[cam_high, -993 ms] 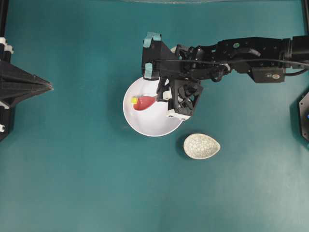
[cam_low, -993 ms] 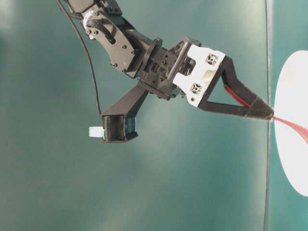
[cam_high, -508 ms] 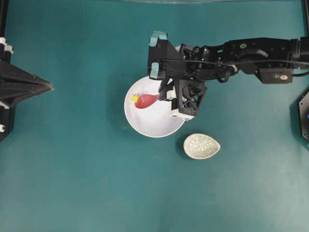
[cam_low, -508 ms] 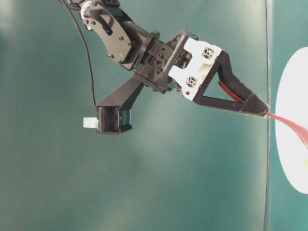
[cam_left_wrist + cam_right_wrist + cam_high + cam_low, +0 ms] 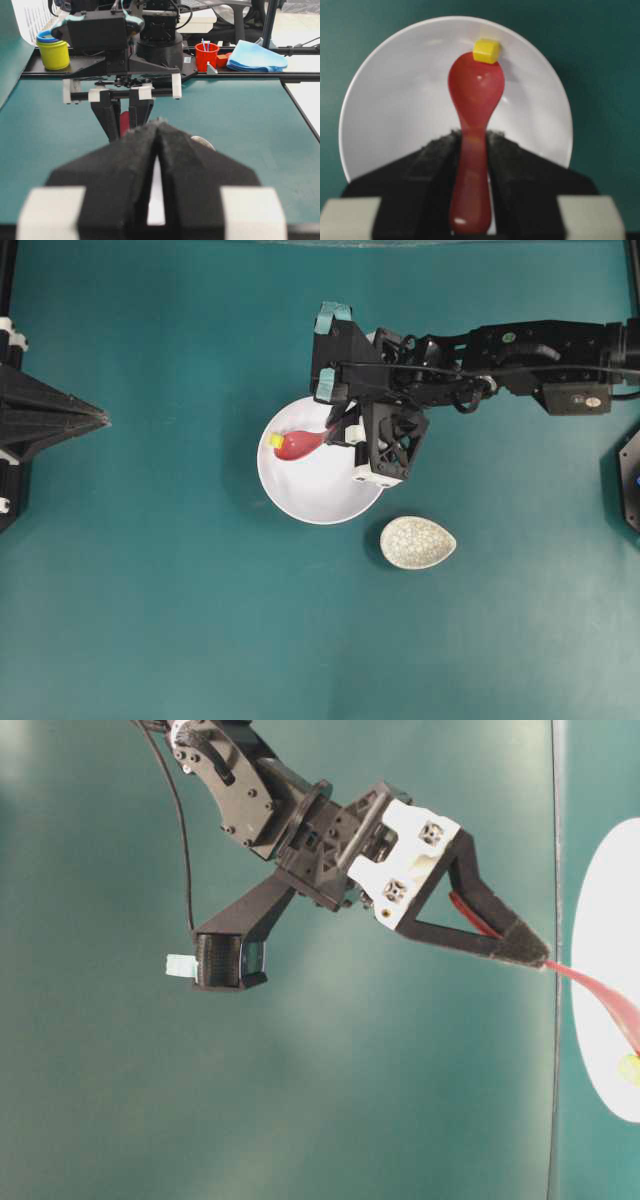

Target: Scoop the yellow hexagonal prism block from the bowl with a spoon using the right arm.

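Spoon tip against the block, set to scoop

Right gripper is clamped on the spoon handle, the scoop angled low into the bowl; the block sits at its tip, pinned by the far wall.

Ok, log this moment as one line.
right gripper: shut on red spoon | yellow block: at scoop tip, inside white bowl, not scooped | left gripper: shut, empty
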You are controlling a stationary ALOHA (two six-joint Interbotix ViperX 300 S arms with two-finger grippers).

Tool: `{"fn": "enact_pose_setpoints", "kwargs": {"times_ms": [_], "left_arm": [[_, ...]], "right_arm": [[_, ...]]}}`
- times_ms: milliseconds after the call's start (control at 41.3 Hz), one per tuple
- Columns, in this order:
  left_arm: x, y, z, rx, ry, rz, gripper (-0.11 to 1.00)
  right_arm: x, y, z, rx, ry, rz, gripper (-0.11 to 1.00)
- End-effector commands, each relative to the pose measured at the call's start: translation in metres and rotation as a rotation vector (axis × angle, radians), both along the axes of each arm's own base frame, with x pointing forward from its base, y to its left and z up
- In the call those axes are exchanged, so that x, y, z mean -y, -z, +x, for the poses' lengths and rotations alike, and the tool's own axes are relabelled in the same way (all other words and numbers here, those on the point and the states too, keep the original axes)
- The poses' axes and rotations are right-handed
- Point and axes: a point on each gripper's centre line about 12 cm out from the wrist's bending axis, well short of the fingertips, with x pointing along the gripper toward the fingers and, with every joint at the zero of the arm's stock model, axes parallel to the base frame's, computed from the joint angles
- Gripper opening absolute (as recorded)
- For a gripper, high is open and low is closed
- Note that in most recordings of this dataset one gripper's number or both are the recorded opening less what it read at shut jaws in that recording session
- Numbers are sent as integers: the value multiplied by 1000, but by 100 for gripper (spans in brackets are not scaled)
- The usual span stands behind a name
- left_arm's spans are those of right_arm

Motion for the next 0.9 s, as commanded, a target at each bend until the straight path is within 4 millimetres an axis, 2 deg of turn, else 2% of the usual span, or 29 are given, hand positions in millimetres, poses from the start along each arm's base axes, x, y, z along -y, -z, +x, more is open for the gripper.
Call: {"fn": "enact_pose_setpoints", "kwargs": {"times_ms": [0,872], "left_arm": [[0,-12,1,31,-1,0,3],[0,-13,1,35,-1,1,3]], "right_arm": [[-2,-21,-1,58,-3,-12,25],[-6,-22,-9,163,19,-47,25]]}}
